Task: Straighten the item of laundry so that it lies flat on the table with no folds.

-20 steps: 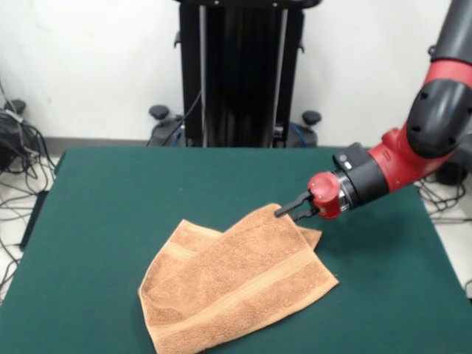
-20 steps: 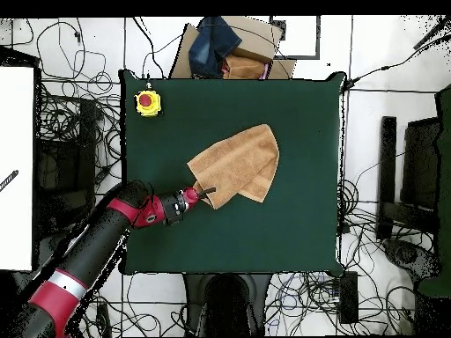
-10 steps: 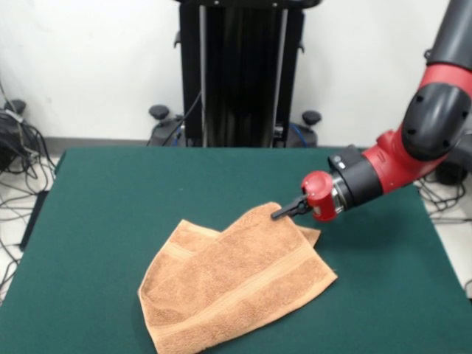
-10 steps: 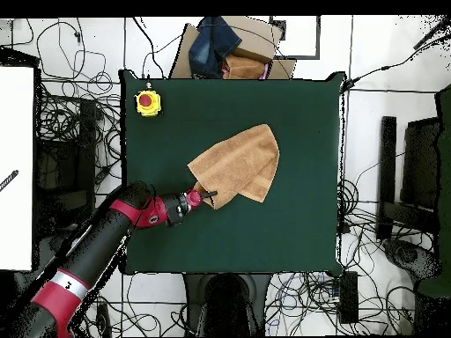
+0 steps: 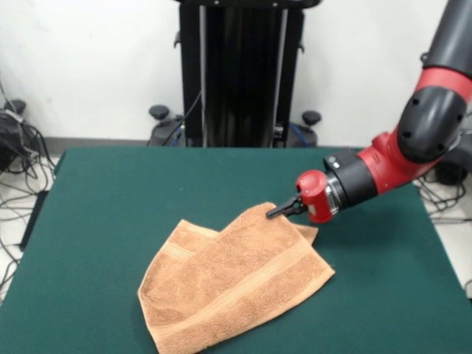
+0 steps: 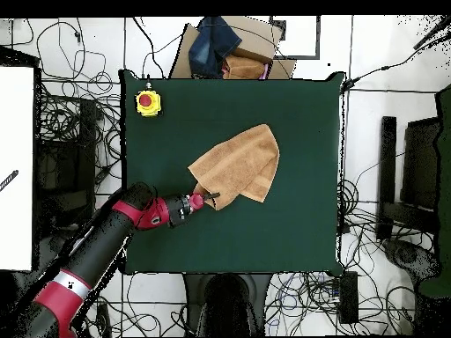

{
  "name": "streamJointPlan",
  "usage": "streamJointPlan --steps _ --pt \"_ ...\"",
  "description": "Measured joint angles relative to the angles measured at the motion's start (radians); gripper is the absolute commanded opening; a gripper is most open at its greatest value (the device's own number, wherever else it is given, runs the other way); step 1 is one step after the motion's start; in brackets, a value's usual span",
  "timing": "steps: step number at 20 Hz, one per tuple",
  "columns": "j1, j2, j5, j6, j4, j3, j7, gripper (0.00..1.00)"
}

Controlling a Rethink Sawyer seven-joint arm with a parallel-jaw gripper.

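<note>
The peach-orange towel [image 5: 236, 284] lies folded over itself on the dark green table [image 5: 110, 192], with one layer overlapping another and a woven band showing across the top layer. In the overhead view the towel [image 6: 238, 167] sits near the middle of the table [image 6: 291, 114]. My gripper [image 5: 274, 212] comes in low from the right, and its black fingers are shut on the towel's far corner. In the overhead view the gripper [image 6: 212, 195] is at the towel's lower left corner.
A yellow box with a red button [image 6: 147, 103] stands at one table corner. A cardboard box with dark cloth [image 6: 229, 48] sits beyond the table's edge. The black pedestal [image 5: 240, 74] stands behind the table. Cables cover the floor around it.
My gripper has closed on the towel's corner and moved a little left in the front view. The towel's near right corner has shifted slightly with it.
</note>
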Motion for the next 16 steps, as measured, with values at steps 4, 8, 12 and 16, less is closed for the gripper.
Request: streamJointPlan --steps 4,8,12,16 --pt "0.0 -0.003 0.0 -0.011 0.0 0.0 0.001 0.0" --pt "0.001 -0.052 -0.005 -0.046 0.032 0.034 0.001 0.0" --pt "0.001 -0.121 -0.023 -0.073 0.084 0.065 0.001 0.0" --pt "0.001 -0.197 -0.042 -0.08 0.127 0.08 0.001 0.0"
